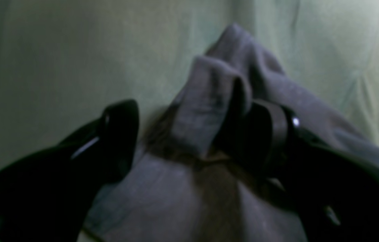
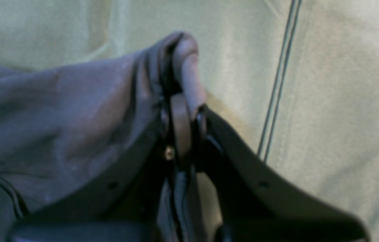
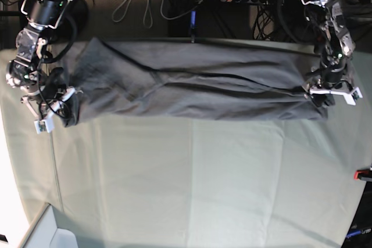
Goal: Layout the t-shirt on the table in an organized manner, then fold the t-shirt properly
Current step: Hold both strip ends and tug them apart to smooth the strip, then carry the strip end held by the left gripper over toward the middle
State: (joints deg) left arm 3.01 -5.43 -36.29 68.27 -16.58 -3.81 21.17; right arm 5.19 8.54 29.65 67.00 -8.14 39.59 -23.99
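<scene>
One t-shirt (image 3: 192, 88) stretched lengthwise, arm to arm

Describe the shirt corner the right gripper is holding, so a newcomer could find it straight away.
On the pale green table, the dark grey t-shirt lies stretched across the far edge. At its end on the base view's left, the right gripper pinches a bunched fold; the left gripper stands open.

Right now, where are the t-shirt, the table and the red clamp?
t-shirt (image 3: 192, 91), base view, middle of stretched grey fabric.
table (image 3: 192, 184), base view, bare pale green cloth.
red clamp (image 3: 364, 173), base view, at the table's right edge.
</scene>
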